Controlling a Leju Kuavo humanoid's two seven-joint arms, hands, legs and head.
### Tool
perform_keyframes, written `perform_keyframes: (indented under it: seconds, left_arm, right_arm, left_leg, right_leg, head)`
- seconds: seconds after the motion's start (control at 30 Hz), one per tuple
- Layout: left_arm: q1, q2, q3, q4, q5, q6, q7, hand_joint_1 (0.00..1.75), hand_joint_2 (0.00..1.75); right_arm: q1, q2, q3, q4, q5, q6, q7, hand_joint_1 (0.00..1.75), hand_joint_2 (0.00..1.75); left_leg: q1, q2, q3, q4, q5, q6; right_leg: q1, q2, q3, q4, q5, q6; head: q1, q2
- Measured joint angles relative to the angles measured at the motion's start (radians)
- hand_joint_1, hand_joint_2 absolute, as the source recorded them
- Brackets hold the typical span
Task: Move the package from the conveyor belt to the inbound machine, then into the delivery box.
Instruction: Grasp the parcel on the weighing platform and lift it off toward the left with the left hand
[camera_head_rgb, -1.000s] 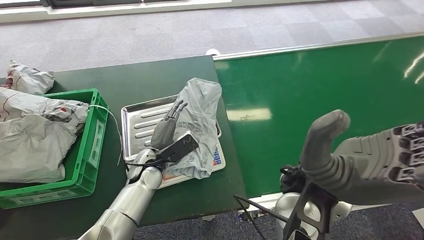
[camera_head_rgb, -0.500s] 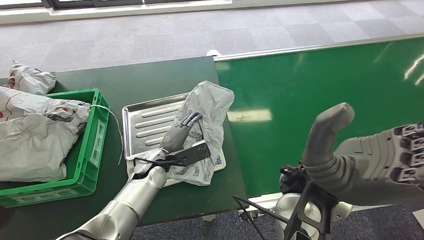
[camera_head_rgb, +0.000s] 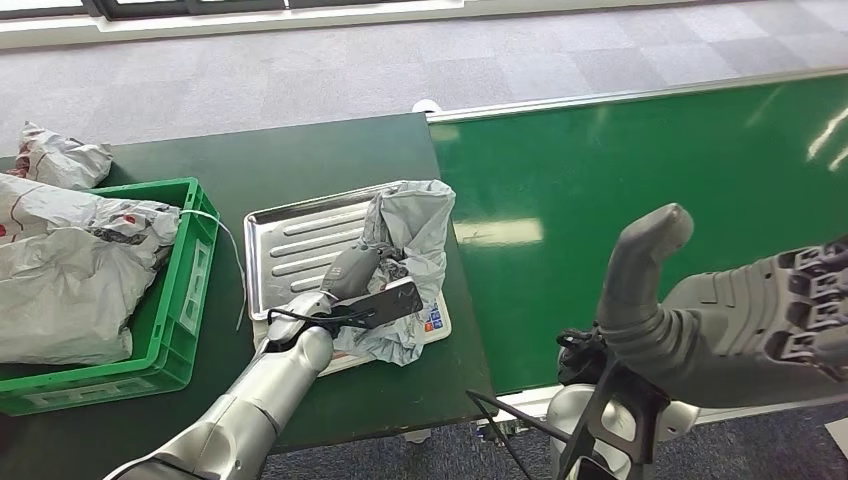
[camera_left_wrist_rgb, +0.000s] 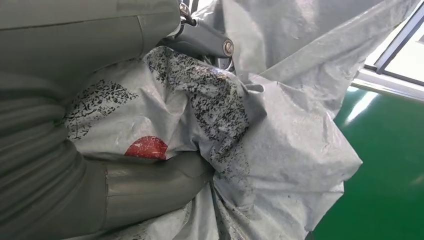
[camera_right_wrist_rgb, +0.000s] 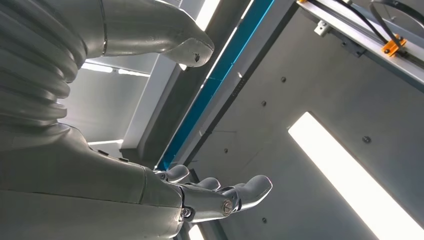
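Observation:
A crumpled grey plastic package (camera_head_rgb: 418, 228) lies on the metal tray (camera_head_rgb: 290, 245) of the inbound machine, on the dark table. My left hand (camera_head_rgb: 352, 275) rests on its near side with fingers curled into the plastic. In the left wrist view the thumb (camera_left_wrist_rgb: 155, 182) and the fingers (camera_left_wrist_rgb: 202, 40) pinch a bunched fold of the package (camera_left_wrist_rgb: 285, 150), whose black print and red mark show. My right hand (camera_head_rgb: 720, 315) is raised close to the camera over the green conveyor belt (camera_head_rgb: 650, 150). The right wrist view shows that hand (camera_right_wrist_rgb: 125, 170) holding nothing, fingers apart.
A green crate (camera_head_rgb: 178, 300) holding several grey packages stands left of the tray. Another grey package (camera_head_rgb: 58, 155) lies behind it at the table's far left. Grey carpet runs beyond the table and belt. A white keypad panel (camera_head_rgb: 435, 318) sticks out under the package.
My left hand's fingers, stretched out over the package before, have curled in and gripped it. The package has bunched up and shifted slightly on the tray. The right arm has barely moved.

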Motion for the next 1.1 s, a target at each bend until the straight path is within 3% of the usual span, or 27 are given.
perform_keyframes:
  seconds: [0.4, 0.57, 0.67, 0.77, 0.8, 0.83, 0.9, 1.0, 1.1]
  left_arm:
    - [-0.006, 0.000, 0.000, 0.000, 0.002, 0.001, -0.004, 1.75, 1.75]
    - [-0.004, 0.000, 0.003, -0.013, 0.066, -0.021, -0.076, 1.75, 1.75]
    - [0.011, -0.001, 0.018, -0.044, 0.189, -0.133, -0.208, 1.75, 1.75]
    - [0.057, -0.007, 0.052, -0.135, 0.443, -0.340, -0.369, 1.75, 1.75]
    - [0.079, -0.010, 0.070, -0.191, 0.542, -0.370, -0.396, 1.75, 1.75]
    - [0.098, -0.014, 0.091, -0.254, 0.628, -0.352, -0.409, 1.75, 1.75]
    - [0.123, -0.020, 0.141, -0.382, 0.725, -0.199, -0.410, 1.75, 1.75]
    - [0.141, -0.018, 0.206, -0.541, 0.712, 0.079, -0.406, 1.75, 1.75]
    - [0.162, -0.009, 0.258, -0.670, 0.677, 0.259, -0.414, 1.75, 1.75]
  right_arm:
    - [-0.001, 0.000, 0.000, 0.008, -0.002, 0.000, 0.000, 0.00, 1.75]
    - [-0.007, 0.000, 0.009, 0.039, -0.067, 0.001, 0.000, 0.00, 1.75]
    - [-0.014, 0.000, 0.014, 0.091, -0.112, 0.001, 0.000, 0.00, 1.75]
    - [-0.020, 0.000, 0.017, 0.145, -0.138, 0.002, 0.000, 0.00, 1.75]
    - [-0.020, 0.000, 0.016, 0.157, -0.138, 0.002, 0.000, 0.00, 1.75]
    - [-0.021, 0.000, 0.016, 0.166, -0.136, 0.002, 0.000, 0.00, 1.75]
    - [-0.020, 0.000, 0.014, 0.177, -0.131, 0.002, 0.000, 0.00, 1.75]
    - [-0.018, 0.000, 0.008, 0.187, -0.131, 0.002, 0.000, 0.00, 1.75]
    - [-0.016, 0.000, 0.003, 0.192, -0.130, 0.002, 0.000, 0.00, 1.75]
  left_leg:
    - [0.000, 0.000, 0.000, 0.000, 0.000, 0.000]
    - [0.000, 0.000, -0.001, 0.000, 0.000, 0.000]
    - [0.000, -0.001, -0.001, 0.000, 0.000, 0.000]
    - [0.000, -0.001, -0.002, 0.000, 0.000, 0.000]
    - [0.000, 0.000, -0.002, 0.000, 0.000, 0.000]
    - [0.000, 0.000, -0.003, 0.000, 0.000, 0.000]
    - [0.000, 0.001, -0.004, 0.000, 0.000, 0.000]
    - [0.001, 0.000, -0.005, 0.000, 0.000, 0.000]
    - [0.001, -0.001, -0.005, 0.000, 0.000, -0.001]
  right_leg:
    - [0.000, 0.000, 0.000, 0.000, 0.000, 0.000]
    - [0.000, 0.000, -0.001, 0.000, 0.000, 0.000]
    - [0.000, 0.000, -0.001, 0.000, 0.000, 0.000]
    - [0.000, 0.000, -0.002, 0.000, 0.000, 0.000]
    - [0.000, 0.000, -0.002, 0.000, 0.000, 0.000]
    - [0.000, 0.001, -0.003, 0.000, 0.000, 0.000]
    - [0.000, 0.001, -0.005, 0.000, 0.000, 0.000]
    - [0.001, 0.000, -0.006, 0.000, 0.000, 0.000]
    - [0.001, 0.000, -0.006, 0.001, -0.001, -0.001]
  head:
    - [0.000, 0.000]
    - [0.000, 0.000]
    - [0.000, 0.000]
    - [0.000, 0.000]
    - [0.000, 0.000]
    - [0.000, 0.000]
    - [0.000, 0.000]
    - [0.000, 0.000]
    - [0.000, 0.000]
